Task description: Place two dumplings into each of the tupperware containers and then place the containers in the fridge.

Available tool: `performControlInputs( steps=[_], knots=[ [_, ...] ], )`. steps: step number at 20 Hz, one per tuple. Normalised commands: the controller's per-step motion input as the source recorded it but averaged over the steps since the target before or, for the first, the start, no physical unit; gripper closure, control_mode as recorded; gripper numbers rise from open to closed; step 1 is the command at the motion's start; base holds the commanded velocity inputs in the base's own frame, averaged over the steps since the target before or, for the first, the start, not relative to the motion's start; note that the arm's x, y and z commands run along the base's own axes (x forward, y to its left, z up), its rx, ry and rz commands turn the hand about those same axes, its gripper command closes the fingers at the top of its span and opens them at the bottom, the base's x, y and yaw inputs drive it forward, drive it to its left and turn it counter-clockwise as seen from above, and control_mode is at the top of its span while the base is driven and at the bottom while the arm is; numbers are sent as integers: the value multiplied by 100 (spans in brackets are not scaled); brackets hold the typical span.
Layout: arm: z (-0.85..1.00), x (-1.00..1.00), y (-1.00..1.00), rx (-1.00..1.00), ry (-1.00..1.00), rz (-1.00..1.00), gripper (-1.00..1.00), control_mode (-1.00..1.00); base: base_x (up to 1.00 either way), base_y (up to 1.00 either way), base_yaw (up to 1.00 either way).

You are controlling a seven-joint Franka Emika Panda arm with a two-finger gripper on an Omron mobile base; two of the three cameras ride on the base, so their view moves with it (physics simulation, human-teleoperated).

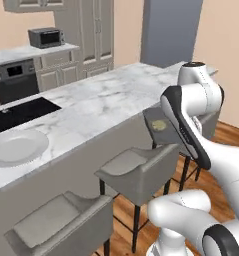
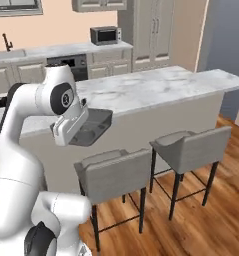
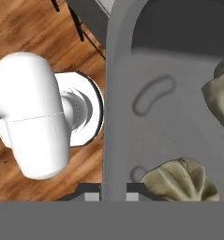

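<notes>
Grey plastic: a tupperware container (image 2: 91, 127) is carried in the air off the marble island counter (image 2: 156, 87), above the bar stools (image 2: 118, 175), presumably in transit toward the fridge (image 1: 171, 30); the gripper (image 3: 114, 190) grips its long side rim (image 3: 111, 103), one fingertip on each side of the wall, jaws clamped on it; the tub hangs roughly level, open side up, so its load stays put; two dumplings (image 3: 181, 180) rest on its floor; its long axis runs along the counter edge; a white plate (image 1: 16, 147) sits on the counter.
</notes>
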Motion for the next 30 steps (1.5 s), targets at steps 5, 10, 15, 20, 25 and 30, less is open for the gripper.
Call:
performControlInputs(
  steps=[5,10,15,20,25,30],
  knots=[
    [0,0,0,0,0,0,100,100,0,-35,-77],
    [0,0,0,0,0,0,100,100,0,-31,-75],
    [0,0,0,0,0,0,100,100,-2,-50,-66],
    [0,0,0,0,0,0,100,100,-5,-51,-58],
    [0,0,0,0,0,0,100,100,-9,-32,-42],
    [0,0,0,0,0,0,100,100,3,-17,-20]
  ],
)
